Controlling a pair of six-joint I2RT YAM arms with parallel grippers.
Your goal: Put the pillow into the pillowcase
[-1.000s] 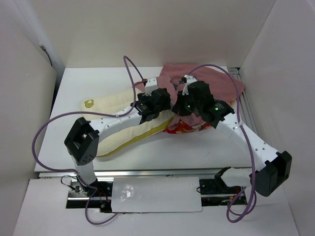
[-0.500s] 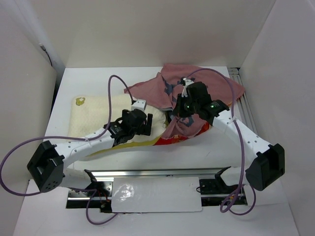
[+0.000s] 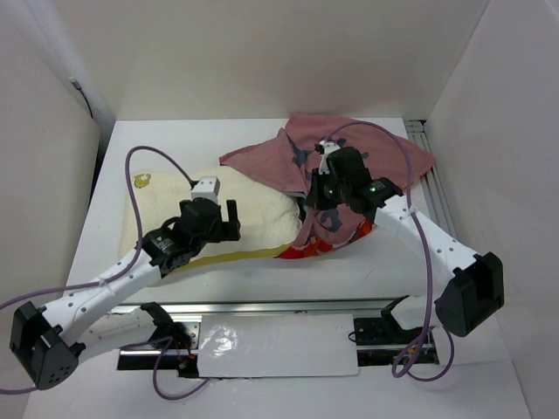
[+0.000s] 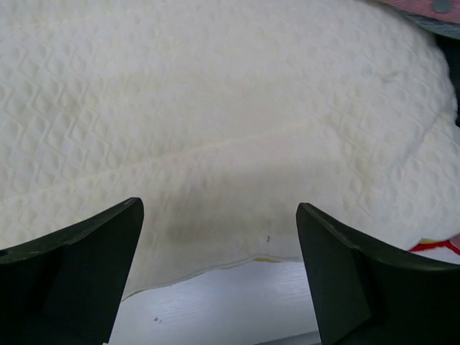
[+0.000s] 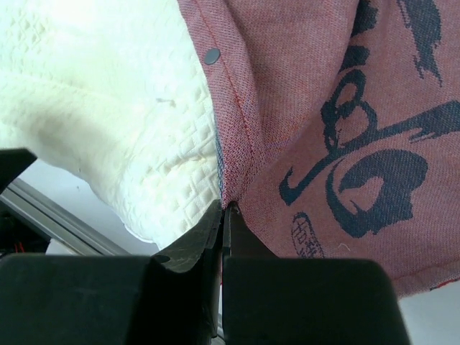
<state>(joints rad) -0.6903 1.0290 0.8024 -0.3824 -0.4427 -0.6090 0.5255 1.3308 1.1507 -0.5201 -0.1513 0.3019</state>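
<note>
The cream-white quilted pillow (image 3: 262, 208) lies across the table's left and middle, a yellow mark (image 3: 140, 181) at its far left corner. Its right end reaches under the lifted edge of the pillowcase (image 3: 367, 153), which shows dull pink with dark blue marks and red print along the near side (image 3: 336, 243). My right gripper (image 3: 316, 208) is shut on the pillowcase's hem (image 5: 224, 208), beside a snap button (image 5: 211, 55), with the pillow (image 5: 108, 108) just left of it. My left gripper (image 3: 225, 218) is open over the pillow's near edge (image 4: 215, 144), holding nothing (image 4: 219, 210).
White walls close in the table (image 3: 367, 271) on the left, back and right. A metal rail (image 3: 432, 179) runs along the right side. A strip of bare table (image 4: 215, 305) shows below the pillow's near edge. Purple cables (image 3: 144, 155) loop above both arms.
My left arm has drawn back leftward and toward the near edge, away from the pillowcase mouth. The pillow now lies flatter. The right gripper keeps its hold on the hem.
</note>
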